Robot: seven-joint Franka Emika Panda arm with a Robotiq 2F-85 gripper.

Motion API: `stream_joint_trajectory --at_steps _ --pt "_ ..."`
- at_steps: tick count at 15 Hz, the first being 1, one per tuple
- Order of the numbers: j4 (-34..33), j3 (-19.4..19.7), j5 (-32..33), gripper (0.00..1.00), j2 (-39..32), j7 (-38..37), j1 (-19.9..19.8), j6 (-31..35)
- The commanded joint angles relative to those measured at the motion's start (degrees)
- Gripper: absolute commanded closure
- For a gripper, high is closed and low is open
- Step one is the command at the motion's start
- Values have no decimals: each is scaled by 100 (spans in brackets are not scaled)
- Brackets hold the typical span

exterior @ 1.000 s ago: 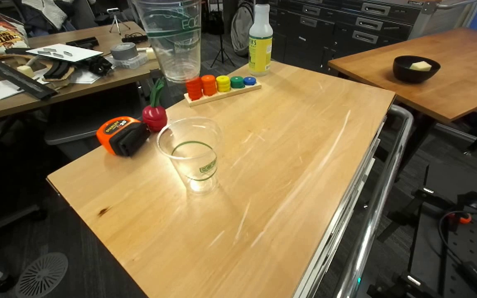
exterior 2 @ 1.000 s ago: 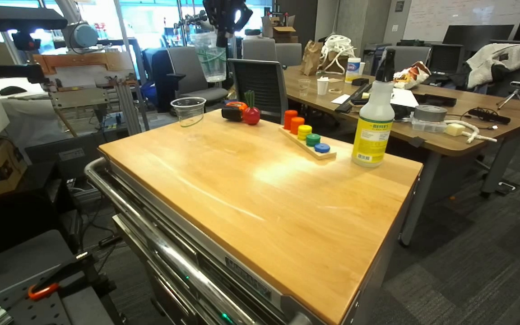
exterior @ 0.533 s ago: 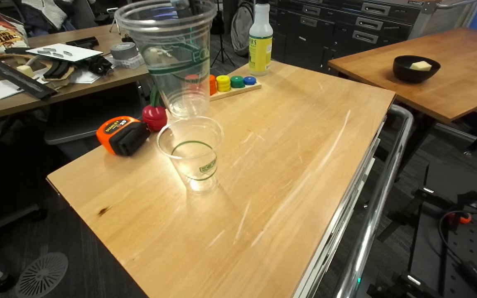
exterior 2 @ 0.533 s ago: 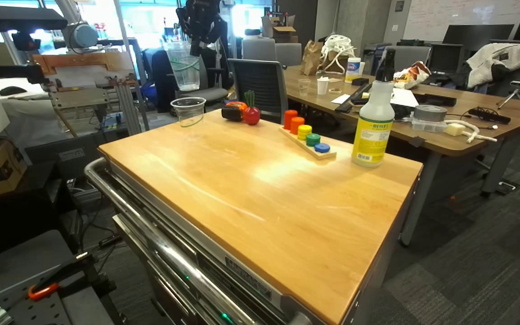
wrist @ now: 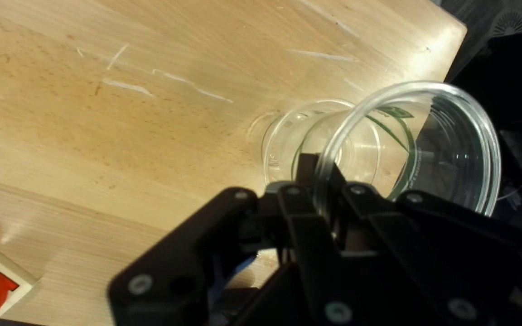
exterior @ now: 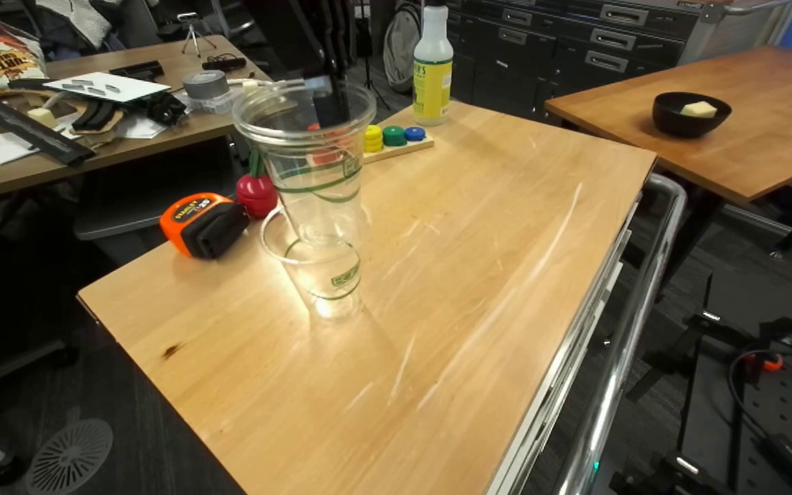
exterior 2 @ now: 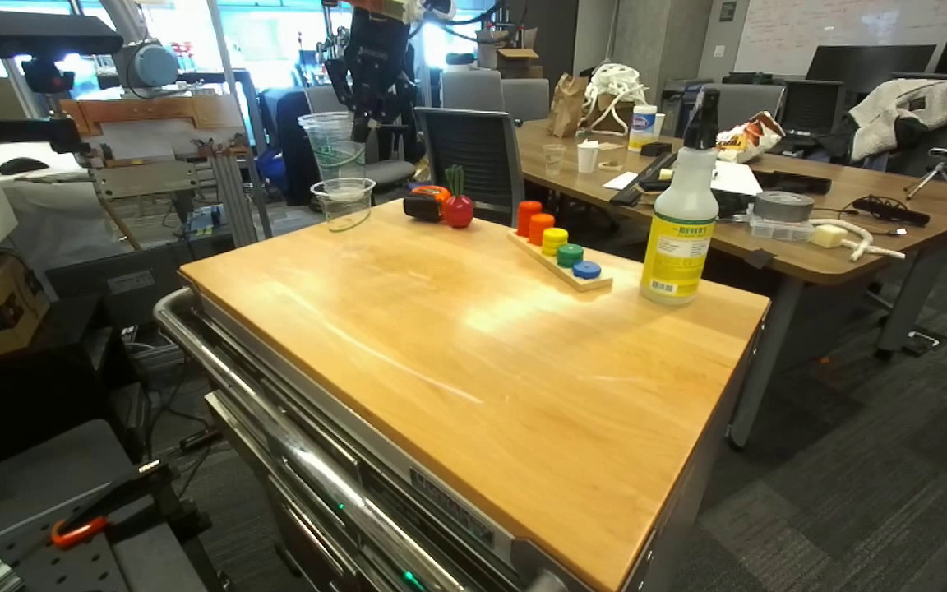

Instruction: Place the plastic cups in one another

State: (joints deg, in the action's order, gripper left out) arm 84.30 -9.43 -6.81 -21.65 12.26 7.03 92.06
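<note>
- The hand (wrist: 321, 174) pinches the upper cup (exterior: 313, 168) by its rim.
- The lower cup (exterior: 324, 275) stands upright on the worktop (exterior: 471, 275).
- From here, the upper cup's base overlaps the lower cup's mouth; whether it dips inside, I can't tell.
- Near the lower cup sit the tape measure (exterior: 203, 227) and, just beside that, the radish (exterior: 256, 196).
- Farther from the lower cup: the ring board (exterior: 401, 149), then the bottle (exterior 2: 679, 234).
</note>
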Motion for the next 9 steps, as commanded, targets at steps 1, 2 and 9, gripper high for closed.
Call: stream_joint_trajectory --at_steps 1,2,9 --pt "306 12 -91 98 117 290 -74 333" --pt "352 27 -28 98 94 311 -70 388" --pt "502 23 -38 47 92 464 -79 626"
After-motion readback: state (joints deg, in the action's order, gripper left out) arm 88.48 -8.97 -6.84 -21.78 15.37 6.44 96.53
